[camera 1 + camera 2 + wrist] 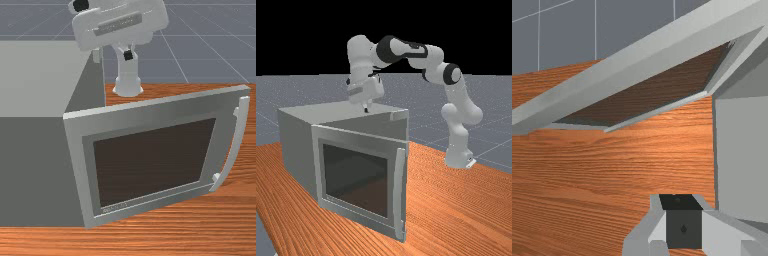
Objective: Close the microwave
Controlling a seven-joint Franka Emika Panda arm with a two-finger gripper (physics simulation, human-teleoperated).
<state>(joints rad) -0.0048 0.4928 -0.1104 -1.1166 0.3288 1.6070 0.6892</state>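
Microwave (35,170) with its door (356,175) wide open, the arm's fingers (683,229) poised above and on the inner side of the door. The fingers are closed against each other, holding nothing, and appear well apart from the door. The microwave stands on the bench (175,240), lower than the fingers; its opening (90,87) lies below them.

The step in hand, as judged here, is to reach a pushing position; the closing itself has yet to be done. The wrist view shows the door's inner face (662,95) toward the fingers. Pressure from this side would probably swing the door wider, so the fingers should first pass over the top edge, or round the free end, to the outer face (155,160).

A path with ample height is advisable, since a low crossing could catch the top edge. Contact is best made near the handle (238,140), far from the hinge edge (78,172), where a light push should turn the door most readily. The closed fingers suit a blunt push. Their path should then curve with the door toward the opening; a straight shove may slide off the panel or tip the microwave sideways.
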